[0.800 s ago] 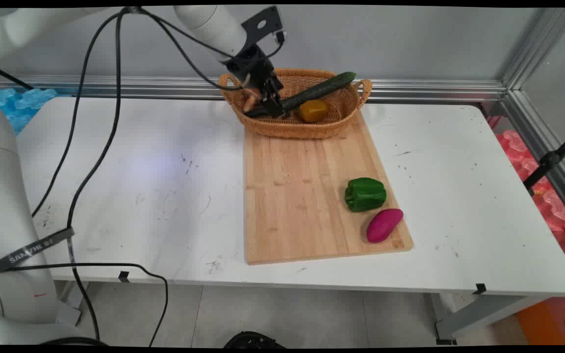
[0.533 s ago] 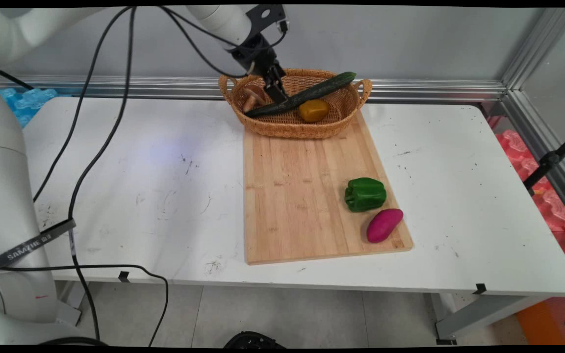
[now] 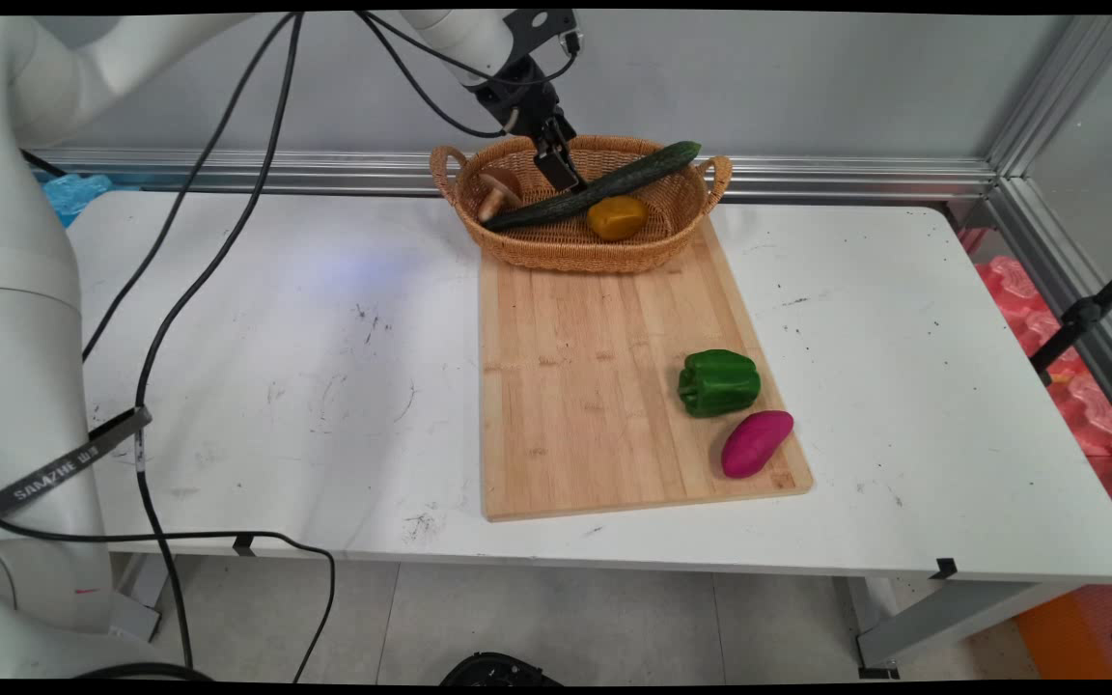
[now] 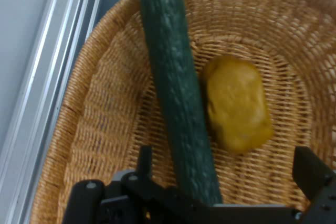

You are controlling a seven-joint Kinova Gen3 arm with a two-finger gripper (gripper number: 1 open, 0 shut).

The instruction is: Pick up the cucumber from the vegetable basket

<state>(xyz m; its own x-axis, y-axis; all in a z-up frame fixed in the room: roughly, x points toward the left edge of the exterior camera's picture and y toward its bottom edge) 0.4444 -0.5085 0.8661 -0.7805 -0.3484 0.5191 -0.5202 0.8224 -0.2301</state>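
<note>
The oval woven wicker basket (image 3: 575, 246) sits at the table's far edge, on the far end of the long pale wooden cutting board (image 3: 604, 386). Inside it a long dark green cucumber (image 3: 604, 183) lies slantwise, its far tip resting over the rim by the right-hand handle, its near end down at the left of the basket floor. A yellow-brown lumpy potato (image 3: 617, 217) lies just beside the cucumber on the side facing the table's near edge, and a small brown mushroom (image 3: 496, 190) stands in the basket's left end.

Toward the board's near right corner a green bell pepper (image 3: 718, 382) and a magenta sweet potato (image 3: 756, 443) lie just beside each other. The middle and left strip of the board and the white table's (image 3: 276, 386) left half lie open, crossed only by black cables (image 3: 189, 290) hanging from the arm.

The black two-finger gripper (image 3: 556, 169) reaches in from the upper left, tilted down over the basket and hovering above the cucumber's middle. In the hand view its fingers (image 4: 310, 171) stand wide apart with nothing between them, the cucumber running up between them below; the right finger is mostly cut off.
</note>
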